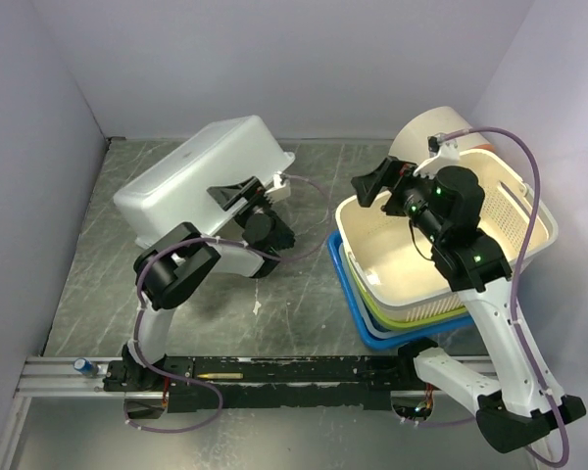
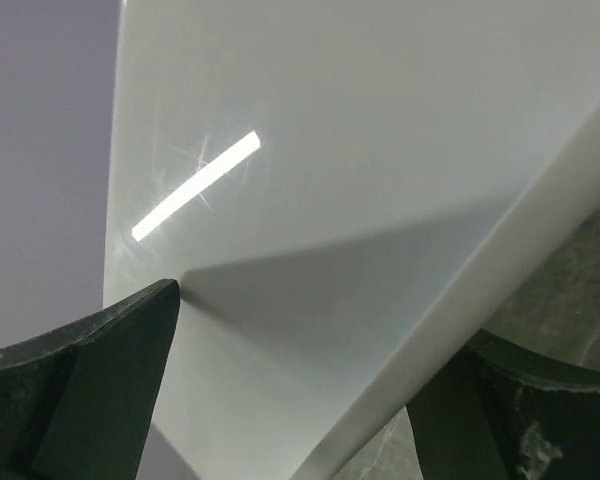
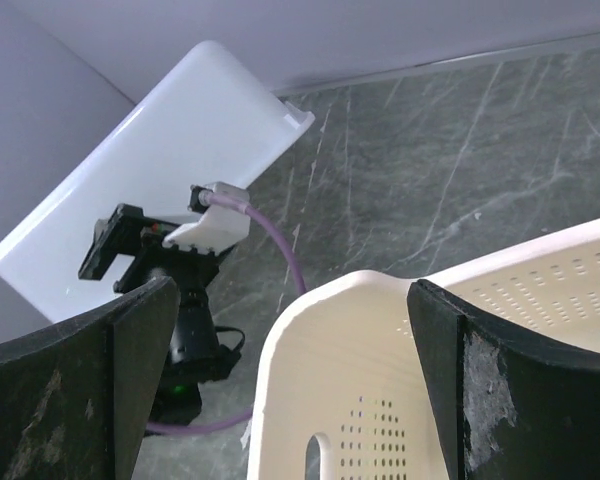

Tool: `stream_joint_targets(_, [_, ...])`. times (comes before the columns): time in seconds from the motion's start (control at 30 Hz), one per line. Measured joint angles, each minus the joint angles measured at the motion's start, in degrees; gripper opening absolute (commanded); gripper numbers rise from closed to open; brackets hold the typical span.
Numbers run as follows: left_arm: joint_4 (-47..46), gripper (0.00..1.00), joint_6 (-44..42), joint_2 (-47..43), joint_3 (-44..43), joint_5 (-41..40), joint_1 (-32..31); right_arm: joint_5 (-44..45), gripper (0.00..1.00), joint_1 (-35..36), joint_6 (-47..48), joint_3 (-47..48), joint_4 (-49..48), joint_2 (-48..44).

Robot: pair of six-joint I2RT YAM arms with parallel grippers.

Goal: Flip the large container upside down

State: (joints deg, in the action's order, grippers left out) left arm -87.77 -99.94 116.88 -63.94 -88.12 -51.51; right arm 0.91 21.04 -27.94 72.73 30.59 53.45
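The large container (image 1: 201,171) is a white plastic tub at the back left, tipped over so that its smooth outside faces up. My left gripper (image 1: 240,191) is at its near right side, jaws open. In the left wrist view the container's wall (image 2: 330,150) fills the frame. Its rim runs down between the spread fingers of the left gripper (image 2: 300,400), with the right finger tucked behind it. The right wrist view shows the container (image 3: 160,160) behind the left arm. My right gripper (image 1: 369,189) hangs open above the corner of a cream basket (image 3: 310,330), holding nothing.
The cream perforated basket (image 1: 529,235) sits nested in a green one and a blue tray (image 1: 345,284) on the right. A pale round lid (image 1: 426,132) leans at the back right. A pencil (image 1: 220,375) lies on the base rail. Walls close in on three sides.
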Motion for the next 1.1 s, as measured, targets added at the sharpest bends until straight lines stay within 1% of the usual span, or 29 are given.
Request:
stream_joint_targets(0.1, [0.02,0.93,2.12,0.26,1.9,-0.02,3.41,-1.66,1.0,0.0,-0.37,-0.57,-1.01,1.31])
stream_joint_targets(0.23, [0.0,0.93,4.57,1.42,2.1,-0.22,7.54,-4.11,1.0,0.0,-1.27,-1.68,-2.99,3.43])
stream_joint_targets(0.4, [0.02,0.93,5.92,4.04,2.1,-0.22,9.4,-8.46,1.0,0.02,-2.69,-2.14,-5.44,6.8])
stream_joint_targets(0.6, [0.0,0.93,7.13,4.15,1.42,-0.15,8.52,-13.16,1.0,0.0,-3.93,-2.29,-7.98,10.01])
stream_joint_targets(0.7, [0.02,0.94,9.05,3.08,1.2,0.28,6.86,-16.39,1.0,0.02,-5.51,-4.37,-12.74,9.97])
stream_joint_targets(0.9, [0.0,0.94,14.8,-3.06,0.98,2.51,2.23,-21.16,1.0,0.55,-9.44,-12.35,-27.17,8.87])
stream_joint_targets(1.1, [-0.11,0.94,18.36,-7.69,-1.77,6.38,-1.07,-22.51,1.0,0.7,-10.62,-13.4,-37.97,7.3])
